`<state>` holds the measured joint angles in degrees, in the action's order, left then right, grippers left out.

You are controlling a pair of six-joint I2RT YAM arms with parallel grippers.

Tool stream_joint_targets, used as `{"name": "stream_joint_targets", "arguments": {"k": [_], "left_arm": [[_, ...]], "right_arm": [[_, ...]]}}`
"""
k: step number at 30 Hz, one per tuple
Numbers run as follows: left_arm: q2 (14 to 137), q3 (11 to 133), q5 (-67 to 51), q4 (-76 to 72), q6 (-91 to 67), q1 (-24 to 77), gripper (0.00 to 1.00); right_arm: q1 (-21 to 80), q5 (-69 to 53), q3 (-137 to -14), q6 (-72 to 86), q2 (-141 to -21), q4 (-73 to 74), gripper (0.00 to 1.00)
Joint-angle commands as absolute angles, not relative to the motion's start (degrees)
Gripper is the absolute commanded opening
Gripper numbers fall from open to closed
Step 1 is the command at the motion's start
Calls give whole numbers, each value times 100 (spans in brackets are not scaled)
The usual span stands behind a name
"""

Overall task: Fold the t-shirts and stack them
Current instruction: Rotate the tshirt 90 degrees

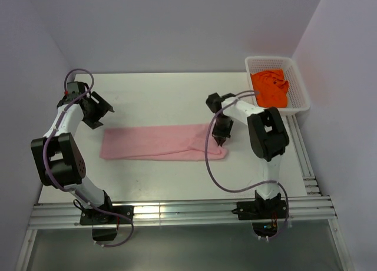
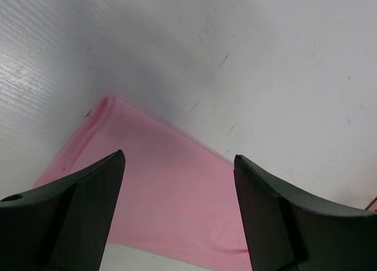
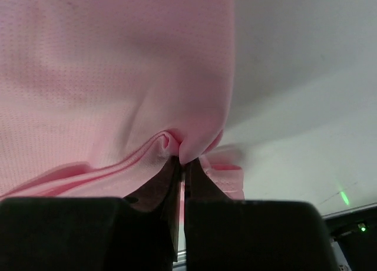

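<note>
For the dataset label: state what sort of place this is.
Probably a robotics lab test cell: a white table boxed in by plain panels, a left arm and right arm bolted to a metal rail, and a pink t-shirt and a basket with an orange t-shirt.

Only the basket (image 1: 299, 88) blocks the table's (image 1: 165, 100) far-right corner.

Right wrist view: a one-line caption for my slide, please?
Right gripper pinching a fold of the pink t-shirt on the white table.
</note>
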<state>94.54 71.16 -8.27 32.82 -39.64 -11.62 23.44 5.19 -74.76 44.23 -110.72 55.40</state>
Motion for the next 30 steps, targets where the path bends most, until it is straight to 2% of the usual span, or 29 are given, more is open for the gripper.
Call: {"name": "stream_joint_targets", "arguments": {"k": [1, 3, 4, 6, 7, 8, 9, 10, 11, 15, 19, 25, 30], "left_arm": [[9158, 7023, -897, 3322, -3911, -1169, 80], [9132, 6935, -896, 3322, -3911, -1169, 79], [9088, 6926, -844, 3340, -3902, -1178, 79], [9035, 6856, -817, 3305, -3911, -1169, 79], [8974, 6821, -817, 3261, -3894, -1169, 80], [8956, 6829, -809, 3243, -3902, -1160, 80], [8947, 6855, -791, 3278, -3902, -1169, 80], [8930, 6890, -791, 3270, -3911, -1160, 80], [8886, 6925, -800, 3235, -3911, -1151, 80], [8947, 7127, -625, 3365, -3903, -1143, 81], [9516, 7453, -255, 3647, -3727, -1151, 81], [10693, 8232, 211, 3577, -3683, -1151, 80], [11723, 9210, 334, 4077, -3823, -1081, 77]], "right_arm": [[2294, 835, -9472, 4360, -11889, 5483, 0], [2154, 669, -11118, 4307, -12986, 5949, 0], [2119, 398, -13119, 4202, -13878, 6011, 0], [2066, -934, -15117, 4140, -14727, 5427, 0], [2057, -1523, -15848, 4157, -14974, 4779, 34], [2065, -1895, -15603, 4279, -14803, 3441, 98], [2074, -2038, -15061, 4428, -14470, 2784, 100], [2066, -2004, -13724, 4717, -14049, 2194, 100], [2048, -1882, -13241, 4807, -13331, 1571, 100], [2126, -1557, -12657, 4589, -12640, 2327, 100], [2522, -1319, -11781, 4210, -12017, 3093, 100], [2725, -1468, -9304, 4263, -10621, 2506, 100], [2672, -1231, -8500, 3956, -9871, 2794, 100]]}}
